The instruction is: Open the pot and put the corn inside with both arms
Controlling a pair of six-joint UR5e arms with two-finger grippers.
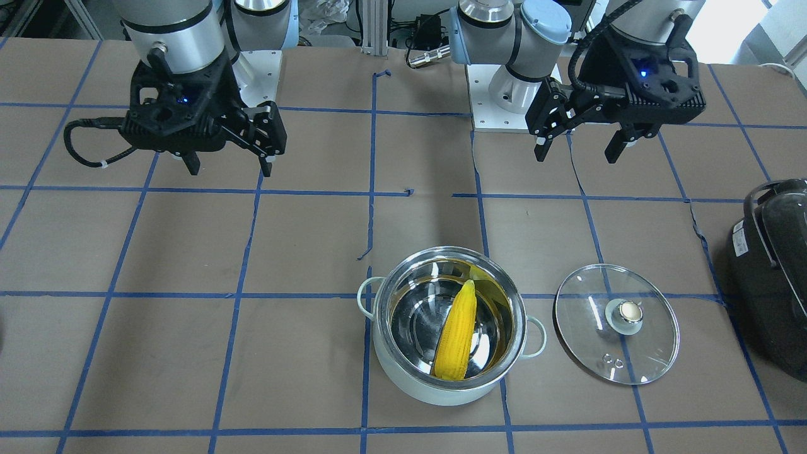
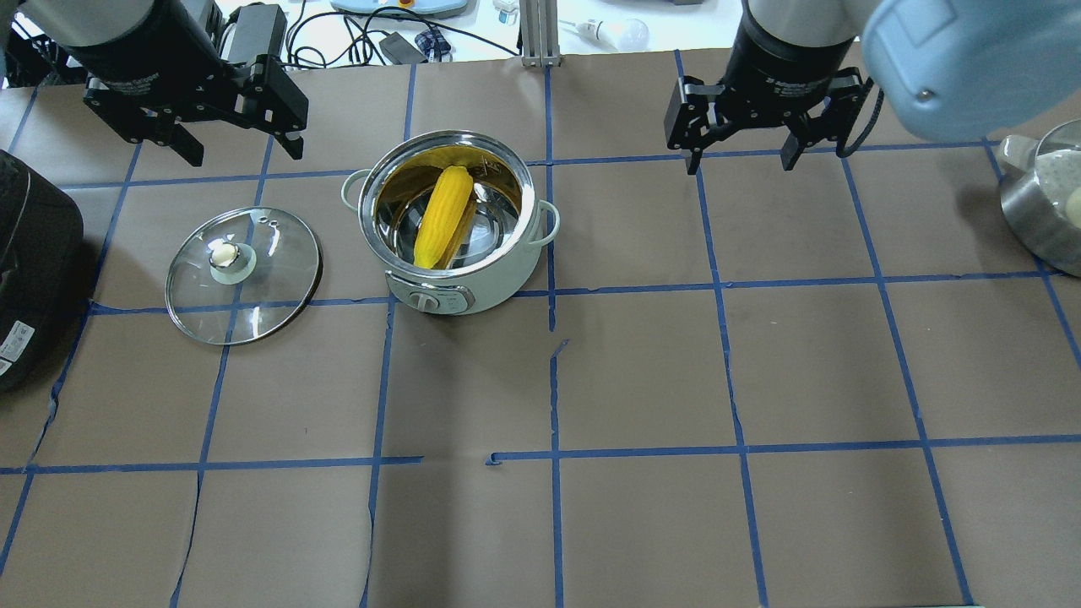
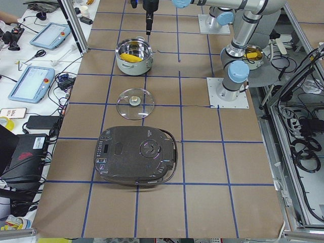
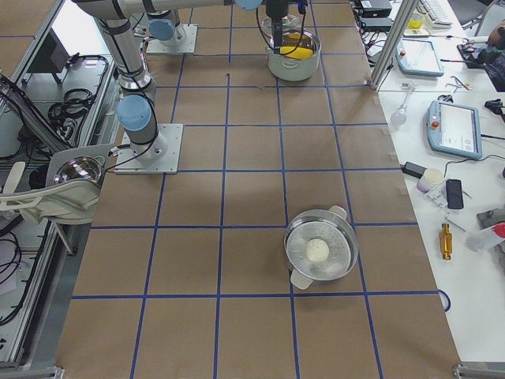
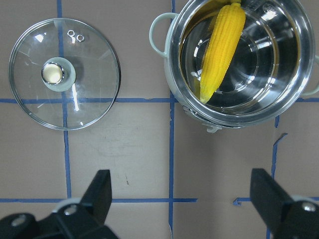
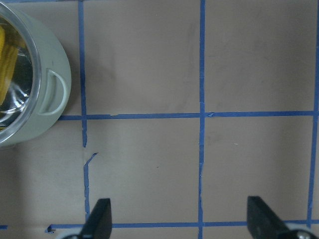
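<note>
Brown, blue-taped tabletop carries the pot upper centre-left, the glass lid just left of it, black appliance at left edge.

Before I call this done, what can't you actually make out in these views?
- The pot, right wrist view: mostly cut off by the left edge.
- The pot's control panel: markings too small, overhead view.
- The black appliance: cut off by the overhead view's left edge.
</note>
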